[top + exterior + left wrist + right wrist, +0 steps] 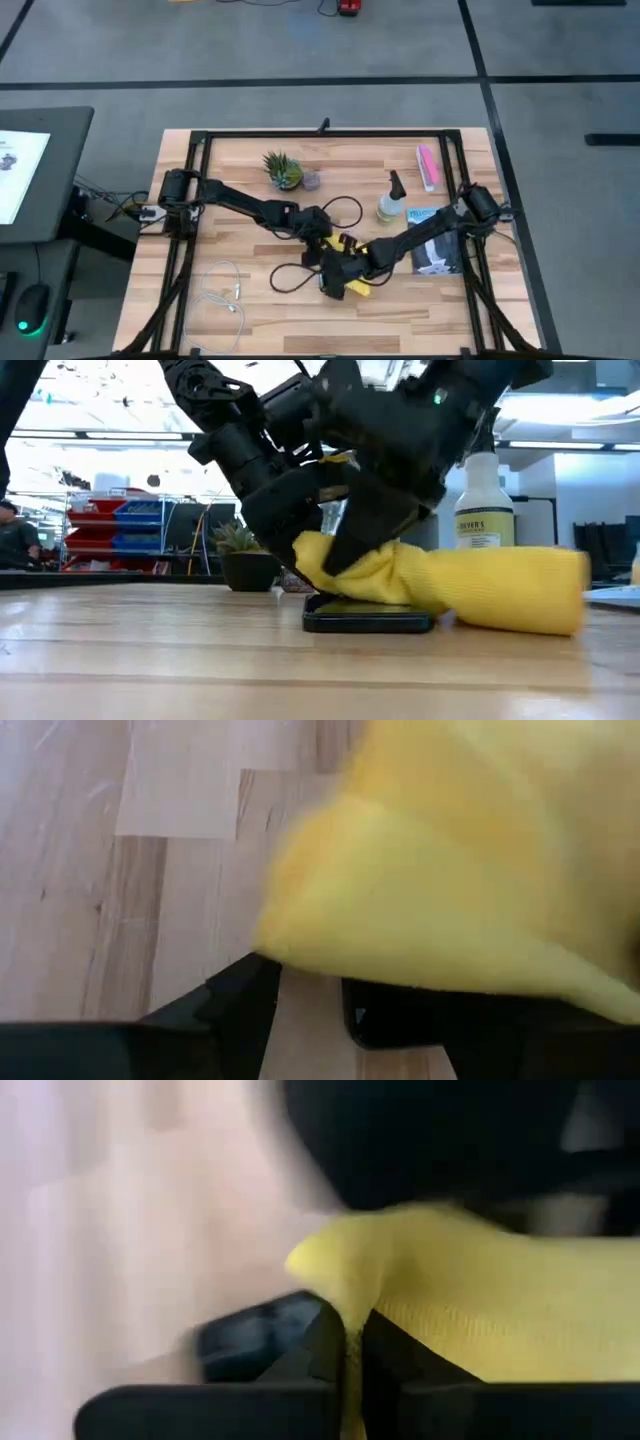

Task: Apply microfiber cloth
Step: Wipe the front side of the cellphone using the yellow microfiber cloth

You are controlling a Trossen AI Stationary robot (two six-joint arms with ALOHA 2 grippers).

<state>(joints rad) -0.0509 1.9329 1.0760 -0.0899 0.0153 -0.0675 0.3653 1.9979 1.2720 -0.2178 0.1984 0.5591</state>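
Even overhead light is washing the table (250, 300) in the high view, shadows staying faint. In the low view, ceiling lights are glaring across the top of the frame. The right wrist picture is smearing heavily; the microfiber cloth (450, 890) is blurring at close range in the left wrist view.

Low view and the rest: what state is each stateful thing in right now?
Bright yellow microfiber cloth: bunched, draped over the phone, trailing onto the table.
Black smartphone: flat on the wooden table, partly covered by the cloth.
Right gripper: shut on the cloth, a fold pinched between its fingers.
Left gripper: at the cloth beside the right one; grip unclear.
Clear spray bottle: upright.
Small potted plant: upright.
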